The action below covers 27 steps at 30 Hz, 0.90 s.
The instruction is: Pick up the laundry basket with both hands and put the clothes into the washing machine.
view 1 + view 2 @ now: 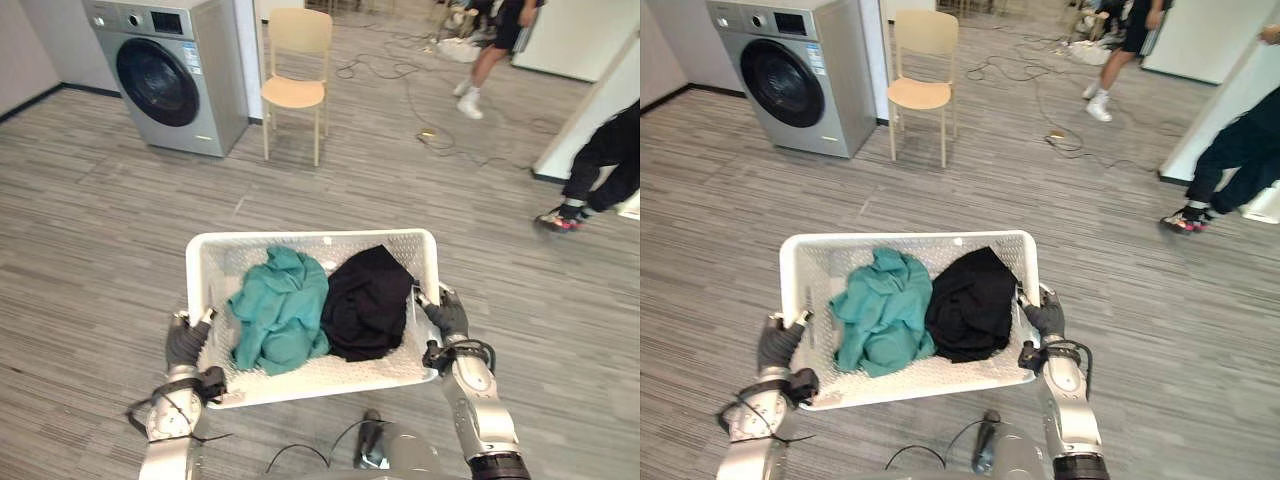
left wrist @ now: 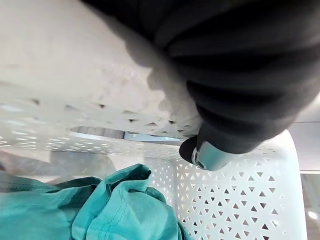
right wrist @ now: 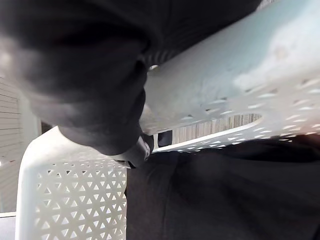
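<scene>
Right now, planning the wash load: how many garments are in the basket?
2: a teal garment on the robot's left side of the basket, a black garment touching it on the right. Others may be hidden beneath.

Open test space staged as a laundry room. Front-load washing machine (image 1: 170,75) against the wall, lone wooden chair (image 1: 296,75) beside it, bare grey plank floor (image 1: 100,220). Lab giveaways: loose cables (image 1: 427,133) strewn over the floor and people about (a person (image 1: 495,45) at the back, another person's legs (image 1: 600,165) on the right). Laundry basket (image 1: 310,237) of clothes (image 1: 280,310) fits the staging.
</scene>
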### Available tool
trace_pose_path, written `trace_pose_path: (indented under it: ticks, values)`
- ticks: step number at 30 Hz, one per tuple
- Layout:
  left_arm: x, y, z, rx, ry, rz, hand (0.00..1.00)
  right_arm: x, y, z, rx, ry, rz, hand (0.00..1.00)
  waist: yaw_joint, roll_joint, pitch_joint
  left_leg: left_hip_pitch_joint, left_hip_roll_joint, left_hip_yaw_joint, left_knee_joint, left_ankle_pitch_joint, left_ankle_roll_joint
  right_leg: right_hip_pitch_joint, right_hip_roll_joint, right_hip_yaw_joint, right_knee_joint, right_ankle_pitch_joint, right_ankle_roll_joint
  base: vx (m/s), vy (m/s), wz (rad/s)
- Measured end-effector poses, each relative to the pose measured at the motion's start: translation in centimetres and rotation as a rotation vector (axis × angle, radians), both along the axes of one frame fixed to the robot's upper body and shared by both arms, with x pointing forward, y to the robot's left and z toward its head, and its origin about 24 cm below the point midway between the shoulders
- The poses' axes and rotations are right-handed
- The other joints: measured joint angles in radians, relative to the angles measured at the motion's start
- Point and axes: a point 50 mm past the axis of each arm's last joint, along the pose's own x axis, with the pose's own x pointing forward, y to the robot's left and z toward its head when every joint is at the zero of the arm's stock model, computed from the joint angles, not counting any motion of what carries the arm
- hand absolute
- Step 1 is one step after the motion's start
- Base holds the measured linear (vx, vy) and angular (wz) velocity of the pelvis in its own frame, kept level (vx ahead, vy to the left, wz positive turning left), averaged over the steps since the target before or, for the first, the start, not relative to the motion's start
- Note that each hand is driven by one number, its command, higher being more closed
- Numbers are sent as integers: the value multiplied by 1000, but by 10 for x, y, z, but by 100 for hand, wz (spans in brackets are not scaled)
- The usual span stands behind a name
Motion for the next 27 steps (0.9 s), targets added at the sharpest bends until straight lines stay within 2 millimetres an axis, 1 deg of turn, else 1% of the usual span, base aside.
trace_pose_path:
  ticks: [1, 2, 3, 4, 5, 6, 7, 8, 9, 10, 11, 12, 17, 19, 20, 22, 23, 24, 25, 26, 27]
  values:
    - [-2, 1, -1, -9, 4, 20, 100, 1, 2, 3, -15, -10, 22, 100, 17, 38, 6, -104, 61, -2, 236, 182, 55, 38, 51, 15, -16, -44, -10, 602, -123, -73]
    - [-5, 4, -3, -12, 14, 34, 100, -1, 5, 3, -14, -10, 30, 100, 44, 50, 2, -197, 113, -17, 405, 360, 62, 86, 95, 42, -52, -58, -14, 585, -49, -80]
    - [-5, 3, -3, -10, 12, 31, 100, -1, 4, 4, -13, -13, 27, 100, 43, 53, 2, -245, 131, -30, 474, 336, 55, 114, 110, 45, -77, -58, -15, 688, -16, -60]
    - [-4, 3, -1, -5, 6, 24, 100, -2, 4, 4, -13, -15, 16, 100, 41, 37, 8, -335, 143, -49, 557, 271, 53, 174, 117, 54, -128, -58, -15, 684, -8, -28]
    - [-4, 3, -1, -3, 6, 21, 100, -3, 1, 4, -14, -11, 6, 100, 42, 11, 17, -396, 143, -38, 556, 220, 57, 241, 109, 81, -179, -57, -13, 559, 15, -25]
    - [-5, 3, -2, -4, 8, 19, 100, -4, 1, 3, -14, -9, 4, 100, 42, 0, 19, -421, 144, -31, 532, 196, 54, 274, 99, 91, -202, -56, -12, 530, 67, -30]
    - [-4, 1, -2, -5, 8, 12, 100, -5, -1, 2, -14, -5, -3, 100, 43, -14, 21, -456, 147, -11, 431, 152, 37, 326, 79, 104, -237, -55, -11, 401, 108, -23]
    - [-4, 0, -2, -6, 8, 9, 100, -5, -2, 2, -15, -5, -5, 100, 42, -19, 24, -464, 147, 3, 350, 138, 30, 347, 67, 106, -249, -56, -10, 466, 198, -28]
    - [-4, -1, -2, -7, 2, 1, 100, -5, -4, 2, -17, -8, -11, 100, 41, -25, 26, -458, 136, 43, 91, 132, 9, 371, 40, 107, -252, -59, 12, 432, 267, -23]
    - [-3, -7, -2, -16, -2, -16, 100, -8, -9, 2, -26, -14, -23, 100, 40, -2, 16, -419, 121, 53, -262, 270, -8, 389, 32, 103, -242, -85, 72, 423, 295, -23]
    - [-2, -6, -4, -5, 5, -30, 100, -9, -9, -2, -7, -2, -35, 100, 42, -30, 21, -406, 97, 61, -249, 265, 4, 400, 9, 118, -239, -108, 107, 251, 191, -11]
    - [-5, -7, -14, -10, 47, -54, 100, -33, -10, -14, 19, 48, -74, 100, 39, -113, -21, -315, -14, 59, -439, 311, 4, 396, -44, 75, -353, -64, 117, 86, 66, -5]
    - [-6, -7, -15, -10, 48, -53, 100, -33, -10, -14, 19, 51, -75, 100, 40, -112, -21, -318, -14, 60, -441, 311, 4, 391, -45, 76, -355, -66, 116, 0, 0, 0]
    - [-9, -7, -17, -13, 60, -50, 100, -37, -10, -17, 20, 63, -75, 100, 40, -112, -21, -322, -15, 67, -449, 311, 1, 385, -48, 72, -360, -73, 111, 0, 0, 2]
    - [-15, -6, -21, -15, 83, -44, 100, -43, -9, -24, 21, 89, -72, 100, 39, -114, -22, -323, -22, 74, -469, 316, 1, 385, -53, 58, -375, -73, 111, 22, -4, 9]
    - [-22, -4, -25, -17, 109, -35, 100, -47, -9, -33, 24, 126, -65, 100, 39, -116, -23, -335, -26, 76, -475, 315, 2, 385, -60, 23, -391, -74, 112, 49, -8, 14]
    - [-26, -4, -29, -22, 130, -30, 100, -50, -9, -41, 27, 163, -59, 100, 41, -115, -22, -356, -26, 75, -464, 312, 5, 384, -65, -20, -404, -83, 125, 86, 1, 22]
    - [-30, -3, -34, -29, 155, -23, 100, -50, -8, -49, 32, 197, -51, 100, 43, -112, -21, -390, -23, 80, -434, 296, 17, 385, -70, -70, -406, -88, 132, 141, 12, 28]
    - [-31, -3, -38, -35, 173, -20, 100, -49, -7, -53, 33, 214, -47, 100, 43, -110, -19, -408, -12, 95, -413, 285, 22, 383, -73, -95, -405, -93, 140, 137, 27, 37]
    - [-34, -2, -45, -51, 202, -13, 100, -50, -7, -59, 32, 244, -43, 100, 42, -107, -16, -434, 13, 144, -356, 259, 43, 384, -81, -126, -393, -108, 151, 211, 129, 73]
    - [-40, -5, -56, -81, 251, -6, 100, -53, -10, -71, 21, 299, -35, 100, 41, -101, -8, -448, 43, 254, -257, 205, 74, 382, -117, -171, -307, -164, 178, 197, 177, 85]
